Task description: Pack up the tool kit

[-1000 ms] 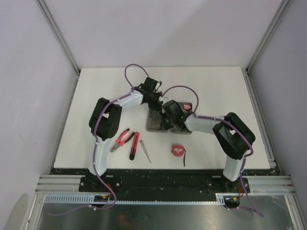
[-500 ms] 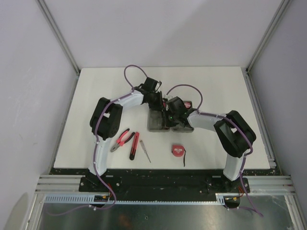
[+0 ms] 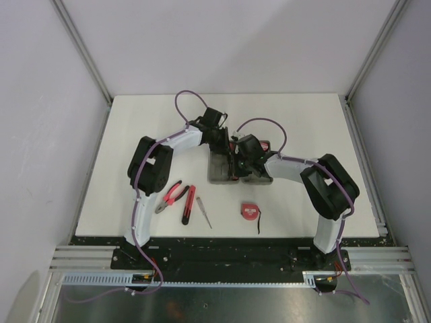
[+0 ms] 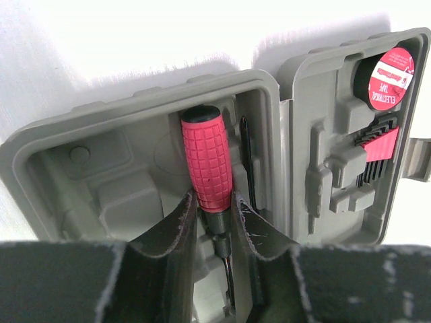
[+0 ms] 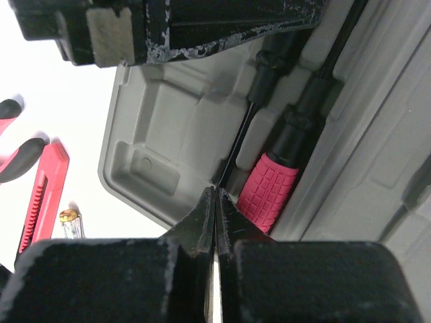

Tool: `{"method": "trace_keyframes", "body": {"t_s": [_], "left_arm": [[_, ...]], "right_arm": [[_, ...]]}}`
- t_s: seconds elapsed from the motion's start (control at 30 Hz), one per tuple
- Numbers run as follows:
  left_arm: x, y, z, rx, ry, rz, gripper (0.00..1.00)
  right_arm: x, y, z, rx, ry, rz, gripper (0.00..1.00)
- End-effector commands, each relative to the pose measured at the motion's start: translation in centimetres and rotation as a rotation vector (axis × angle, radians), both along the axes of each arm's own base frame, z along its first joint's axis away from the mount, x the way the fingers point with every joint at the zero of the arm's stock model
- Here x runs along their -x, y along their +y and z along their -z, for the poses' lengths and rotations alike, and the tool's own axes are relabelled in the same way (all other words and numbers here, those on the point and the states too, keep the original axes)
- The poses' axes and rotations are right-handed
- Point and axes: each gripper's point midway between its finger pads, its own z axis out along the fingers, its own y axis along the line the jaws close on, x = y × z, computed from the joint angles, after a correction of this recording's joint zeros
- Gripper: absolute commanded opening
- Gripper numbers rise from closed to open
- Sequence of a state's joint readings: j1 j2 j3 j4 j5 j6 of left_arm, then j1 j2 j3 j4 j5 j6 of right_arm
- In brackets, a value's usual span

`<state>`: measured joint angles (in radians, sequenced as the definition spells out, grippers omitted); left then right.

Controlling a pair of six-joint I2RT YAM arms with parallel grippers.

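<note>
The grey case (image 3: 217,176) lies open mid-table, also in the left wrist view (image 4: 101,175) and the right wrist view (image 5: 155,134). A red-handled screwdriver (image 4: 207,161) lies in a recess of it (image 5: 269,192), next to the thin black shaft of another. My left gripper (image 4: 212,198) is shut on the lower end of the red handle (image 3: 222,147). My right gripper (image 5: 215,192) is shut and empty, above the case's near edge (image 3: 239,161). Red-and-black pliers (image 3: 172,195), a red cutter (image 3: 188,204), a small screwdriver (image 3: 204,214) and a red tape measure (image 3: 250,210) lie on the table.
The lid half holds a red tape roll (image 4: 387,77) and a red holder of hex keys (image 4: 377,145). The two grippers are close together over the case. Walls and metal posts edge the white table (image 3: 303,121).
My right gripper has moved only a little over the case. The left gripper has barely moved.
</note>
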<state>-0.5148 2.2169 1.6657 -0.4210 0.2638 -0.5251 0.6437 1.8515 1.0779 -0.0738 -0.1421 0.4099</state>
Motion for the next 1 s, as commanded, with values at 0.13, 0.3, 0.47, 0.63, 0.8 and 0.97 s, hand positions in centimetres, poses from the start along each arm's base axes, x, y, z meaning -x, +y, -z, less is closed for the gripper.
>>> {"method": "trace_keyframes", "body": {"t_s": [0.13,0.3,0.47,0.63,0.8,0.97], "left_arm": [[2.1,2.5,3.9,-0.142,0.101,-0.005,0.0],[1.6,2.5,2.3,-0.135,0.066,-0.016,0.09],[1.3,2.6,1.0,-0.129,0.042,-0.03,0.26],[0.9,2.1,-0.8,-0.099,0.014,-0.037,0.46],[-0.3,1.9,-4.0,-0.075,-0.056,-0.055,0.74],[-1.2,2.8,-7.4,-0.069,-0.134,-0.104,0.89]], "right_arm": [[1.2,-5.4,3.5,0.203,0.057,0.074,0.0],[-3.4,-3.0,-5.2,-0.001,-0.113,0.139,0.13],[-5.5,-1.9,-10.4,-0.135,-0.192,0.164,0.33],[-5.5,-1.9,-10.9,-0.131,-0.192,0.161,0.32],[-5.3,-2.8,-10.3,-0.08,-0.182,0.19,0.3],[-5.7,-4.5,-10.8,-0.046,-0.195,0.276,0.29]]}}
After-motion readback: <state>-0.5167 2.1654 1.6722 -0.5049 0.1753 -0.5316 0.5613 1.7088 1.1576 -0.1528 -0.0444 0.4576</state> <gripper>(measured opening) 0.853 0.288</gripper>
